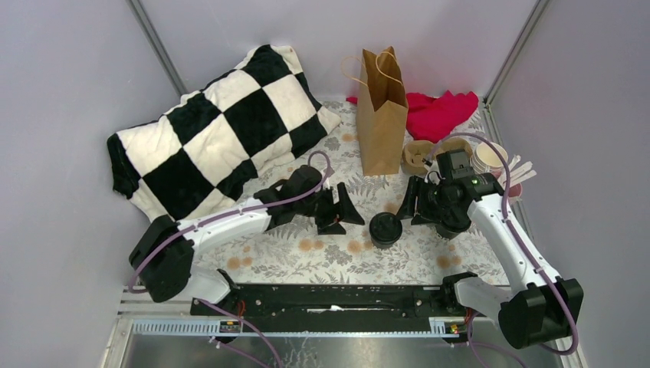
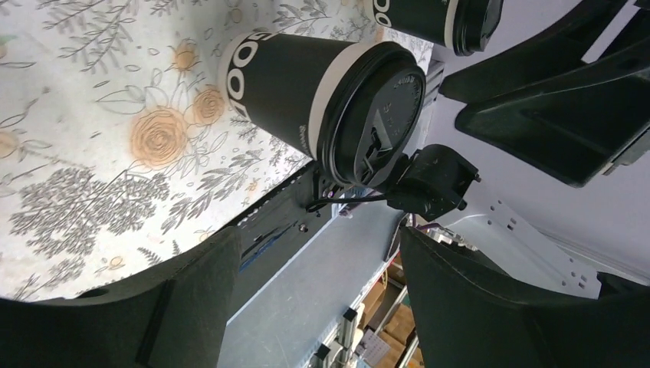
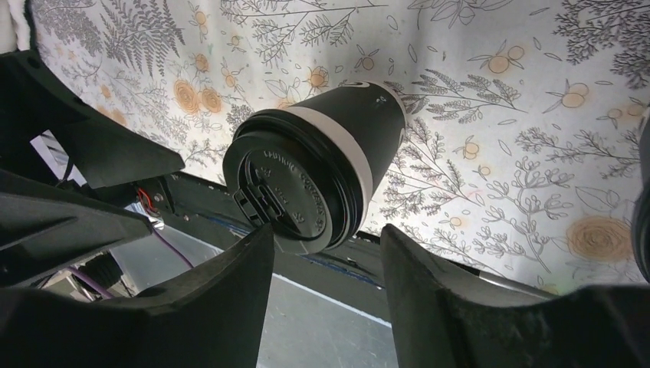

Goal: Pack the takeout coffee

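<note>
**Top external view: lidded coffee cup upright between two spread hands**

Top external view first. Black coffee cup (image 1: pixel 385 228) with round black lid, upright on the flowered worktop (image 1: pixel 306 261), toward the near edge. Flanked by left hand (image 1: pixel 337 213) on one side and right hand (image 1: pixel 416 205) on the other, both well above the cloth and pointed at it. Clear gap on the left side. Right side just beside the cup, contact not possible to judge from above.

Behind, well apart from the cup: tall brown paper bag (image 1: pixel 382 115), standing, mouth up. Left of the bag, a black-and-white checkered pillow (image 1: pixel 222 130). Right of it, a red cloth (image 1: pixel 441 111) and a white cup (image 1: pixel 489 156).

Left wrist view: fingers spread wide, nothing pinched, same coffee cup ahead of the tips, white band under its lid. Past it, at the top edge, a second cup (image 2: pixel 433 19) of the same kind, cut off by the frame.

Right wrist view: fingers likewise spread, pinching nothing, lid of the coffee cup facing the camera just ahead of the tips, gap showing beside it.
</note>
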`<state>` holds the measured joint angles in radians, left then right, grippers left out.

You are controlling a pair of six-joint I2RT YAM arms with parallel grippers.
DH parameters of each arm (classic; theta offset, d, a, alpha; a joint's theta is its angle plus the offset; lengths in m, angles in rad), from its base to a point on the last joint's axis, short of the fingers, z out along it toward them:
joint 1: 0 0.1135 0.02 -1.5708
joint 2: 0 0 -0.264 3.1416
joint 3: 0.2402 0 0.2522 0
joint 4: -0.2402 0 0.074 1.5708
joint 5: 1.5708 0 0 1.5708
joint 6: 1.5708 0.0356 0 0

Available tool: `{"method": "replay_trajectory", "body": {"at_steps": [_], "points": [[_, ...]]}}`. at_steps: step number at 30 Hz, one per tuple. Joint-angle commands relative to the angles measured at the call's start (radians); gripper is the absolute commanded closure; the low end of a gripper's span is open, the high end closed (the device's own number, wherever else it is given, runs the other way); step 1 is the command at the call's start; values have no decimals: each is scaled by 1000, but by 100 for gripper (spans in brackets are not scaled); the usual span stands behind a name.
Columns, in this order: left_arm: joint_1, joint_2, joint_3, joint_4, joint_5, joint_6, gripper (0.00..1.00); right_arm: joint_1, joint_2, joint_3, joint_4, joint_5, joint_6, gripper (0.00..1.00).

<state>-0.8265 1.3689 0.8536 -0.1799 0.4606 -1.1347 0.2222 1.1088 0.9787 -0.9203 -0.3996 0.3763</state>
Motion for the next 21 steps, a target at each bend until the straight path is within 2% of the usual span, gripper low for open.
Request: {"method": "replay_trajectory", "body": {"at_steps": [1,6,9,21], "points": [[-36,71,65,119,51,4,22,-6,-3,-45,92,-75,-13,41],[-72,129,81,157,43,-4,24,-9,18,-70,128,-56,-16,44],[-74,163,101,169,51,-5,25,-16,33,-96,151,-48,-19,50],[-81,202,119,177,36,-17,25,-46,20,-121,172,-41,-40,62]]}}
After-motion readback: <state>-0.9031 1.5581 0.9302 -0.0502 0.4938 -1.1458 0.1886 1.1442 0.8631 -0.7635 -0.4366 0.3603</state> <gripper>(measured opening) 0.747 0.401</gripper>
